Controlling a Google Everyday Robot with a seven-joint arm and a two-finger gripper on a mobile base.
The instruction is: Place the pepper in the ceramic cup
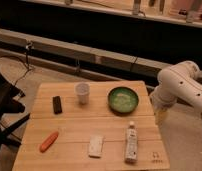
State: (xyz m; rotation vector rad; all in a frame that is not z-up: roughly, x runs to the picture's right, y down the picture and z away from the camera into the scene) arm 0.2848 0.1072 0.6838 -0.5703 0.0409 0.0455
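The orange-red pepper [49, 141] lies on the wooden table [74, 125] near its front left corner. The whitish ceramic cup [82, 92] stands upright at the back middle of the table and looks empty. The white arm [180, 82] comes in from the right. Its gripper [160, 116] hangs pointing down just past the table's right edge, beside the bowl. It is far from both the pepper and the cup and holds nothing that I can see.
A wide green bowl [123, 99] sits at the back right. A black rectangular block [57, 104] lies left of the cup. A white bottle [131, 142] lies at the front right, with a flat white packet [96, 146] to its left. A dark chair [4, 107] stands to the table's left.
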